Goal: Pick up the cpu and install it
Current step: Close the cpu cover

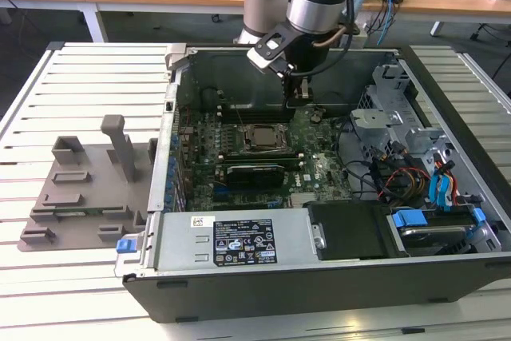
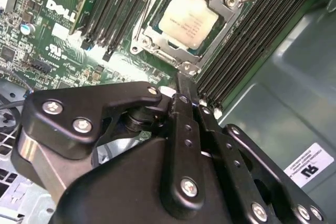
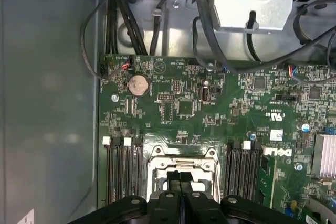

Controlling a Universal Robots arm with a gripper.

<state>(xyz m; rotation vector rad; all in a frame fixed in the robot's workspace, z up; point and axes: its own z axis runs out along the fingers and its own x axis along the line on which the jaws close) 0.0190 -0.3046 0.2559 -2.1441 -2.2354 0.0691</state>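
The cpu (image 1: 259, 137) lies flat in the metal socket frame (image 1: 257, 152) on the green motherboard inside the open computer case. In the second wrist view the cpu (image 2: 188, 20) shows its pale silver top, framed by the socket's metal rim (image 2: 157, 51). My gripper (image 1: 297, 101) hangs above the board, a little toward the exterior view's right and back of the socket. Its black fingers (image 2: 182, 85) are pressed together with nothing between them. In the first wrist view the gripper (image 3: 180, 176) stands over the socket frame (image 3: 181, 162) and hides most of the chip.
Black memory slots (image 3: 123, 174) flank the socket on both sides. A metal drive cage (image 1: 391, 121) with loose cables fills the case's right side in the exterior view. A grey plastic tray (image 1: 80, 193) with upright posts rests on the slatted table to the left.
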